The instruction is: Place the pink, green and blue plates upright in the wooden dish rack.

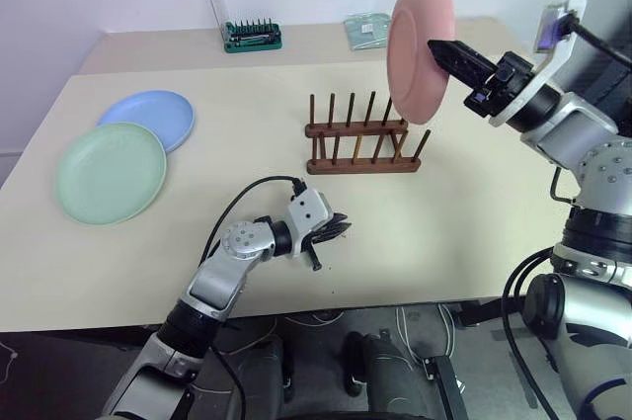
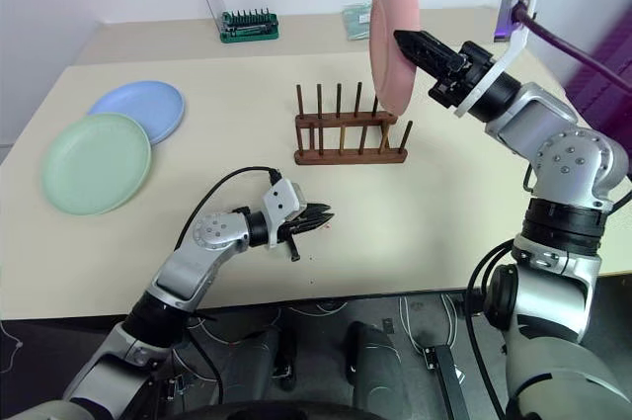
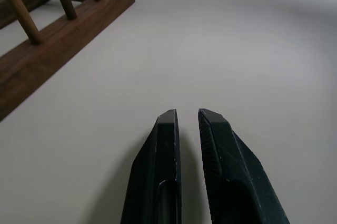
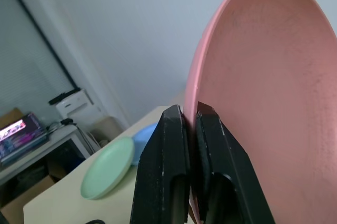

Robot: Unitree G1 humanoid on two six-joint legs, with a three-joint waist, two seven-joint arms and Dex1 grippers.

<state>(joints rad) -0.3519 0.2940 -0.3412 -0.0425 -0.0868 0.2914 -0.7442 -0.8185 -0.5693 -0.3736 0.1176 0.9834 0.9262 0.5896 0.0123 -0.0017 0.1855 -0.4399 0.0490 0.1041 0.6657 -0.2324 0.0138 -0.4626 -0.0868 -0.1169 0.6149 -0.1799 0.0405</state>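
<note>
We hold the pink plate (image 1: 419,44) upright above the rack (image 1: 360,142), right fingers (image 4: 163,171) pinching its rim; left fingers (image 3: 168,166) nearly closed, empty. A tilted descent could strike pegs.

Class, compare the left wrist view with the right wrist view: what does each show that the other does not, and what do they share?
Left wrist view only: the rack, its pegs upright, and the left gripper, nearly shut and holding nothing.

Right wrist view only: the right gripper shut on the rim of the pink plate, held upright; beyond it, the green plate with the blue plate behind it.

Shared: the table.
</note>
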